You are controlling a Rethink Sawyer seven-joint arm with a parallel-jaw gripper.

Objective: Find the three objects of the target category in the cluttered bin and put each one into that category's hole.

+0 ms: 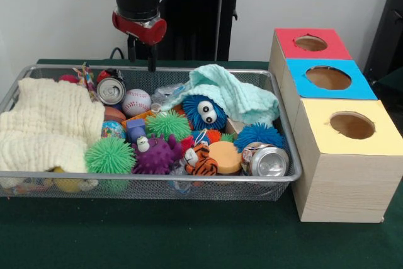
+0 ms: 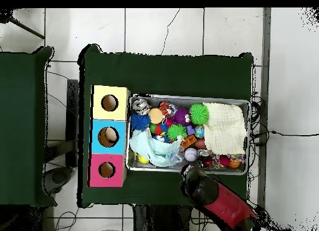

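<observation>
Presently, reading the front view from its left edge, the bin (image 1: 286, 131), a long shallow silver mesh basket, spans the middle of the frame on the green table (image 1: 189, 237), and its left third is covered by a folded cream cloth (image 1: 50, 124). Just right of the cloth lie a green spiky ball (image 1: 110, 154), an upended can (image 1: 111, 91) and a baseball (image 1: 136, 101). My gripper (image 1: 152, 61) hangs in the upper left-centre of the frame, above the bin's far rim and just beyond the can and baseball; it carries nothing, and its fingers are parted. Further right sit a purple spiky ball (image 1: 156, 155), a blue furry toy with eyes (image 1: 204, 113), a striped tiger toy (image 1: 200, 162), an orange disc (image 1: 225, 155) and a second can (image 1: 266, 160), with a mint cloth (image 1: 233, 96) draped over the bin's upper right part. At the far right stand three wooden boxes with holes, topped red (image 1: 312, 43), blue (image 1: 329, 78) and yellow (image 1: 351, 125). Hazards, in my judgement: both cloths may conceal target objects, so a search of visible items alone could miss some; the items are packed touching, so a descent could clip a neighbour or seize two; the cans and balls may roll away from a closing grip; a low approach could catch the rim.
</observation>
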